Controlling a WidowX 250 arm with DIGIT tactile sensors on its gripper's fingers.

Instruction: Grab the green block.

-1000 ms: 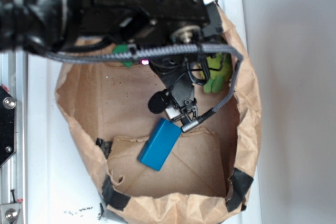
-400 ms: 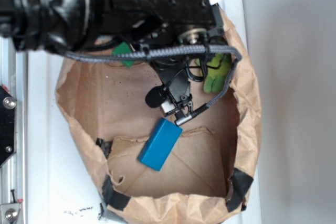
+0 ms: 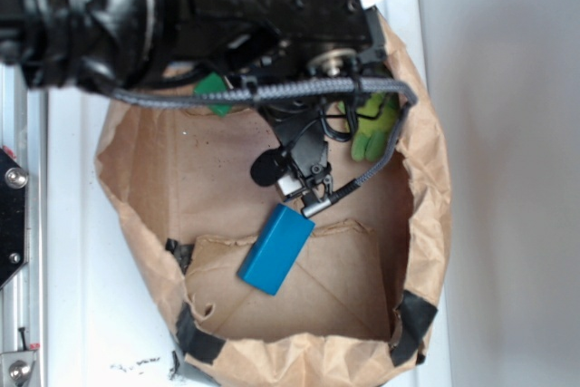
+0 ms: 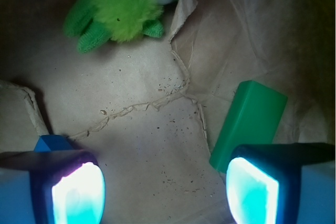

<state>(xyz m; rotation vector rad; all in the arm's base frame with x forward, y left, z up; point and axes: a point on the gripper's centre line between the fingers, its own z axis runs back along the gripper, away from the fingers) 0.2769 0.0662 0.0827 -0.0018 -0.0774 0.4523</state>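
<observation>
Brown paper of an open, upright bag lines the floor under the arm. On it the green block lies at the right of the wrist view, its near end just behind the right finger. The end effector hangs above the paper with its fingers wide apart, holding nothing. A blue block lies near it in the exterior view, and a fuzzy green plush toy sits farther back.

Exterior bright, washed-out — wrist dim, corners dark (claw pads glowing).
</observation>
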